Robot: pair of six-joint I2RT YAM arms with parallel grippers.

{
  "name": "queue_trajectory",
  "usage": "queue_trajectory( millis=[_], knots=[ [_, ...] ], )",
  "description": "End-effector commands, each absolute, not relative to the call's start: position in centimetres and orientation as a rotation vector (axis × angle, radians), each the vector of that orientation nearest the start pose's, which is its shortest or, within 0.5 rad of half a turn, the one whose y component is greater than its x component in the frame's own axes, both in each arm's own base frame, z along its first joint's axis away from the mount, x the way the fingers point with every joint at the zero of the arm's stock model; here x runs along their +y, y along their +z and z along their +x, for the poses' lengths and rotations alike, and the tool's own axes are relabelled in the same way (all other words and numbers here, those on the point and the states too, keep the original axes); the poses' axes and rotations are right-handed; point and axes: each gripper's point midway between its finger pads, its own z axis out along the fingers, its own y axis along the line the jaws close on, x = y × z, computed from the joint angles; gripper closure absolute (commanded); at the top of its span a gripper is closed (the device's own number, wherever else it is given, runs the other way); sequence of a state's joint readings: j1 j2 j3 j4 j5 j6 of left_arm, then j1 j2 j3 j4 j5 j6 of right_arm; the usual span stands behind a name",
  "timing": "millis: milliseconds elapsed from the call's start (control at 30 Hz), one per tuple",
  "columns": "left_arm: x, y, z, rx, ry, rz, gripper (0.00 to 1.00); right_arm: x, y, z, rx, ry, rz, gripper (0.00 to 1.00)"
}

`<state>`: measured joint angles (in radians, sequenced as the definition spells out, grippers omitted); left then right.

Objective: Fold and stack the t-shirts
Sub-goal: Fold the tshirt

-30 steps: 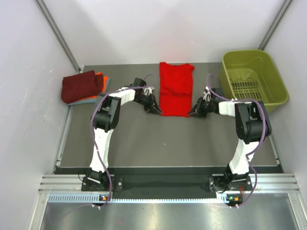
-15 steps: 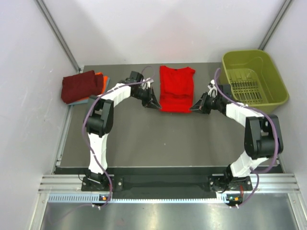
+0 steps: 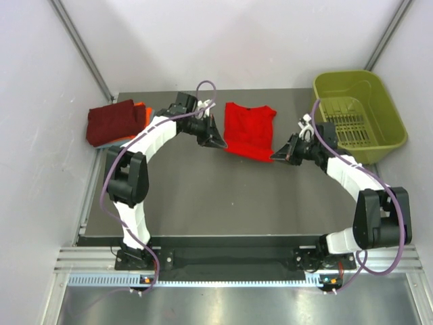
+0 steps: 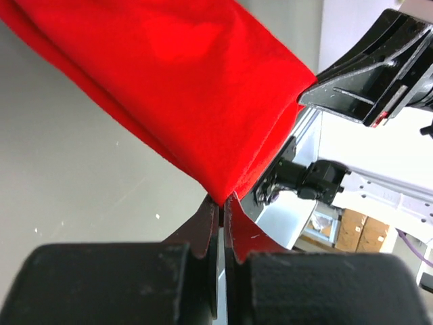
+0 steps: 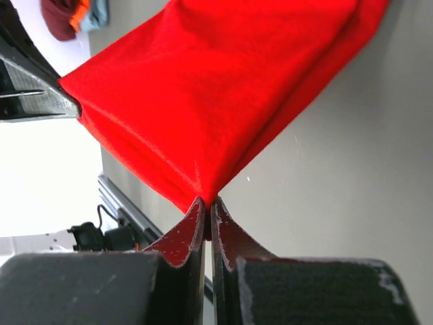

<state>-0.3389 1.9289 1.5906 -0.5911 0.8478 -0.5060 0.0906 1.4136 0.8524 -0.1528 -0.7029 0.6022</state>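
Observation:
The bright red t-shirt (image 3: pixel 248 130) lies at the back middle of the dark mat, its near edge lifted and folded. My left gripper (image 3: pixel 221 144) is shut on the near left corner of the red t-shirt (image 4: pixel 189 88). My right gripper (image 3: pixel 275 156) is shut on the near right corner of the red t-shirt (image 5: pixel 216 101). Both hold the hem a little above the mat. A stack of folded t-shirts sits at the back left: dark maroon (image 3: pixel 114 121) on top, orange (image 3: pixel 143 110) and grey-blue (image 3: pixel 111 143) edges showing beneath.
The olive-green plastic basket (image 3: pixel 356 112) stands at the back right, just behind my right arm. The dark mat (image 3: pixel 230 196) spreads in front of the shirt. Grey walls close in on both sides and behind.
Both grippers have lifted the red t-shirt's near hem up from the mat. Both arms have lifted, their elbows swung outward.

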Motion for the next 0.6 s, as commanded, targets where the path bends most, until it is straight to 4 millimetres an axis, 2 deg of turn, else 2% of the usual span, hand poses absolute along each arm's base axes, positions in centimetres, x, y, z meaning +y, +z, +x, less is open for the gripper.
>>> queue_trajectory(
  millis=[0,200,367,433,567],
  knots=[
    [-27.2,18.2,35.3,2.586,-1.37,0.178,1.0,15.3,14.4,32.1,2.33,1.132,0.21,1.0],
    [-26.8,17.4,33.5,2.649,-1.385,0.141,1.0,15.3,13.7,30.7,2.374,1.134,0.201,1.0],
    [-27.3,18.9,34.7,2.584,-1.355,0.21,1.0,15.5,14.1,31.8,2.352,1.152,0.185,1.0],
    [-27.7,19.6,34.6,2.559,-1.354,0.246,1.0,15.7,15.1,32.0,2.343,1.164,0.15,1.0],
    [-27.9,22.1,35.9,2.465,-1.294,0.303,1.0,15.7,18.1,33.8,2.259,1.142,0.108,1.0]
  ],
)
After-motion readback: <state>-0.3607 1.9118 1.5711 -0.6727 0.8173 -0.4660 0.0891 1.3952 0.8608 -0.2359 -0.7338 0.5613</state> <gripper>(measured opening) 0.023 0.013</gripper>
